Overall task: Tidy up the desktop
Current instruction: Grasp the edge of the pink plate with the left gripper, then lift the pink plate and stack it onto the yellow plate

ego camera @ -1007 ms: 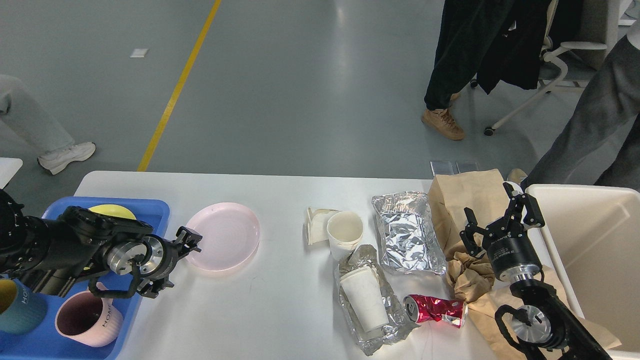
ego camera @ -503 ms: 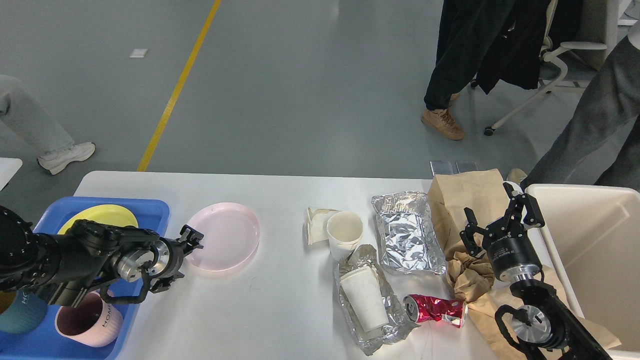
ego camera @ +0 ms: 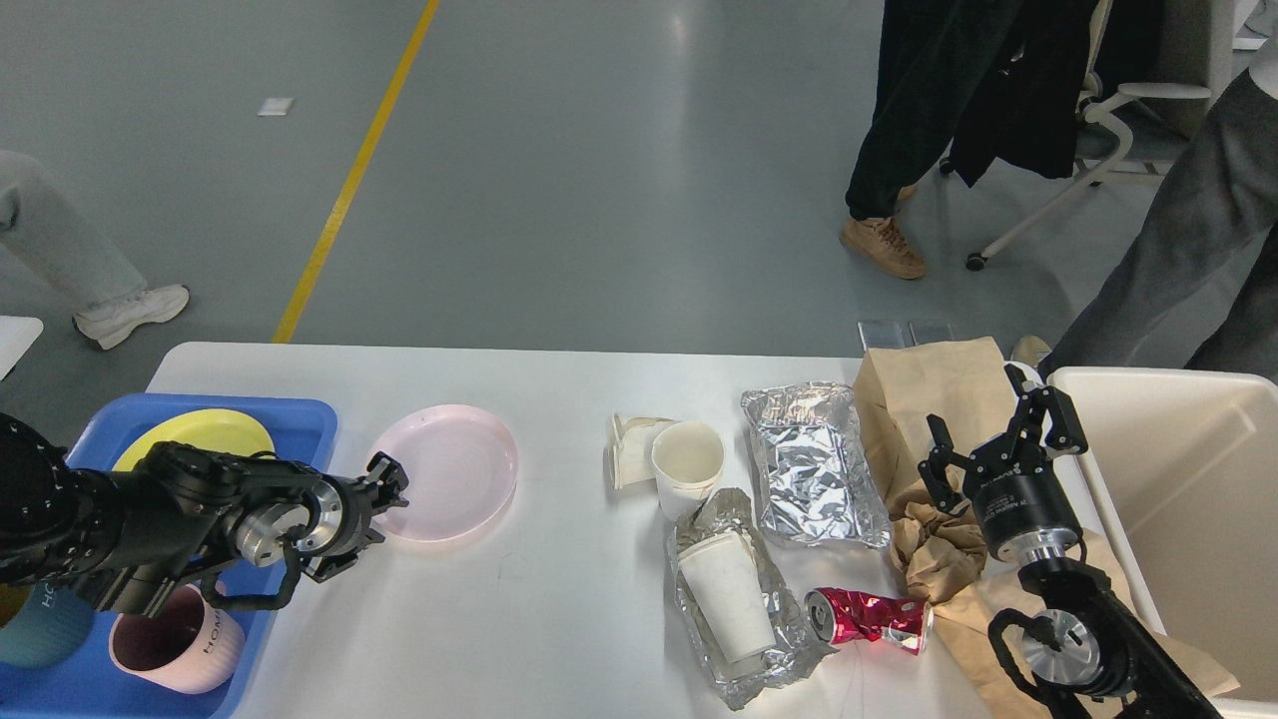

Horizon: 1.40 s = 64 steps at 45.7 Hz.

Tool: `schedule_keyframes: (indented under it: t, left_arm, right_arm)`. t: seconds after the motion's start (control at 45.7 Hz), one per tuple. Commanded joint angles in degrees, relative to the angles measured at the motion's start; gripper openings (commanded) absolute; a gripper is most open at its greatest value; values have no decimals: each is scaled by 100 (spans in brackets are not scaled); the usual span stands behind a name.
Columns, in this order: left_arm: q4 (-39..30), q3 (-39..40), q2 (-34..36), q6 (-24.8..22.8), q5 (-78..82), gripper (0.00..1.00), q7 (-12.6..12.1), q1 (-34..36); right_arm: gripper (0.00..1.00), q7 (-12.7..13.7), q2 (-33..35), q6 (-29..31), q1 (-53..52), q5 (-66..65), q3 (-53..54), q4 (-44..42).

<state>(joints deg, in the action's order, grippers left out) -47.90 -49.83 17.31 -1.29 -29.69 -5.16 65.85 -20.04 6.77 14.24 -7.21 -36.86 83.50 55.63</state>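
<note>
Floor (ego camera: 599,180): smooth grey-green, glossy, with soft light glare near 12 o'clock.
Floor line (ego camera: 351,180): yellow stripe running diagonally from 12 toward 9 o'clock.
Floor marker (ego camera: 277,106): small white patch at 11 o'clock.
Office chair (ego camera: 1088,140): white frame on castors at 2 o'clock, dark garment draped over it.
Floor plates (ego camera: 907,333): two small metallic squares at 3 o'clock.

bare desktop (ego camera: 559,619) mid-front, pink plate (ego camera: 444,471) left, foil wrappers (ego camera: 814,467) right
</note>
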Motion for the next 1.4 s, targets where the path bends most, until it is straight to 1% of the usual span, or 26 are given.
schedule_keyframes:
  t: [0.0,0.131,0.241,0.372,0.459,0.853,0.919,1.007,1.094,1.116,1.138,1.203,1.225,1.378]
  left_arm:
    - [-9,0,0,-3,-1,30,-20,-20]
    - [0,-9,9,-3,-10,23,-2,-28]
    - [0,8,18,-3,-10,14,15,-90]
    - [-9,8,18,-117,-19,0,15,-90]
    - [-9,8,18,-249,-19,0,7,-81]
    - [-35,17,35,-266,-28,0,6,-37]
    - [-52,17,53,-328,-28,0,-2,-37]
    - [-114,-27,79,-538,-28,0,-20,24]
    - [-324,-114,176,-855,-36,0,-90,349]
    - [-438,-167,237,-925,-28,0,-142,454]
    - [-700,-298,412,-1013,-71,0,-247,699]
    - [-1132,-544,606,-1040,-107,0,-310,1200]
    - [-1455,-771,685,-1040,-142,0,-319,1620]
    - [-2661,-1757,862,-1040,-510,0,-319,3239]
  right_arm:
    - [100,0,0,0,0,-6,0,0]
    - [100,0,0,0,0,3,0,0]
    - [100,0,0,0,0,-6,0,0]
    - [100,0,0,0,0,-6,0,0]
    - [100,0,0,0,0,-6,0,0]
    - [100,0,0,0,0,-6,0,-8]
    - [100,0,0,0,0,-6,0,0]
    - [100,0,0,0,0,3,0,-9]
    - [100,0,0,0,0,3,0,0]
    - [100,0,0,0,0,-6,0,0]
    - [100,0,0,0,0,-6,0,0]
    - [100,0,0,0,0,-6,0,-9]
    - [100,0,0,0,0,-6,0,-9]
    - [100,0,0,0,0,3,0,-9]
